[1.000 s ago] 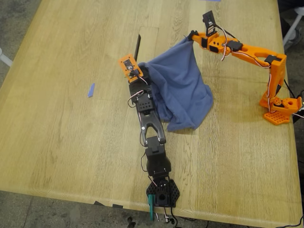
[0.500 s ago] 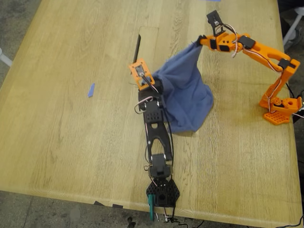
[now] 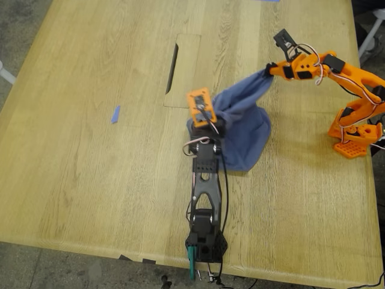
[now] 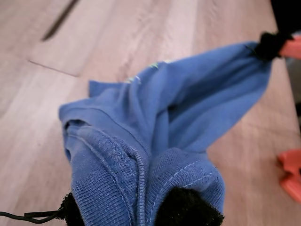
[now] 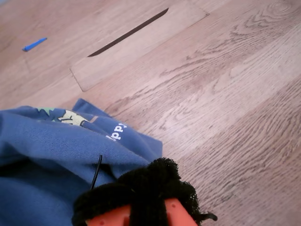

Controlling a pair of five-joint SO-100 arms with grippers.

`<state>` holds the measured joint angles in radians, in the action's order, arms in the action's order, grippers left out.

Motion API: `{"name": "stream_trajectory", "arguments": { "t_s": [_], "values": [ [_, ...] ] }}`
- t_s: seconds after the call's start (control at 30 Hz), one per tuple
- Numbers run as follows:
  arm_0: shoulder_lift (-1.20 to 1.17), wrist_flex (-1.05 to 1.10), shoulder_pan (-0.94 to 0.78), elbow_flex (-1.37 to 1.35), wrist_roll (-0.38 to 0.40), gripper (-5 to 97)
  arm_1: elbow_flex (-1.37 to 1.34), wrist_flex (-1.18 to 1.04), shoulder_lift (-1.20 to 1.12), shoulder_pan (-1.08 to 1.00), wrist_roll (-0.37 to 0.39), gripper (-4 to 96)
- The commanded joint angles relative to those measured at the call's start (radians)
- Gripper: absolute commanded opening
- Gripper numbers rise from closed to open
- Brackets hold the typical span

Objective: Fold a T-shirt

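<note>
My first end effector [image 3: 212, 122] and second end effector [image 3: 269, 70] each pinched on bunched, ribbed-hem T-shirt [image 3: 243, 123], wood-grain table [image 3: 90, 168].

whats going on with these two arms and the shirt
Two arms hold a blue T-shirt between them over a wooden table. My first gripper, on the black arm, is shut on one bunched edge. My second gripper, on the orange arm, is shut on another part. The cloth hangs stretched between the two, its lower part resting on the table. It is bunched, not folded flat yet.
</note>
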<state>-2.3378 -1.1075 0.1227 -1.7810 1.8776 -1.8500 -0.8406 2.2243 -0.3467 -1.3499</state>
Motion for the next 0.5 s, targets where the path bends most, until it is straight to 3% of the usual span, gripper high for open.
{"name": "stream_trajectory", "arguments": {
  "t_s": [0.0, 0.47],
  "values": [
    [-0.132, -0.015, 0.080, 0.005, 0.015, 0, -0.035, -0.031, 0.098, 0.023, 0.003, -0.3],
    [-0.301, -0.150, 0.334, -0.175, 0.032, 0, -0.324, -0.258, 0.494, 0.133, 0.005, -0.3]
  ]
}}
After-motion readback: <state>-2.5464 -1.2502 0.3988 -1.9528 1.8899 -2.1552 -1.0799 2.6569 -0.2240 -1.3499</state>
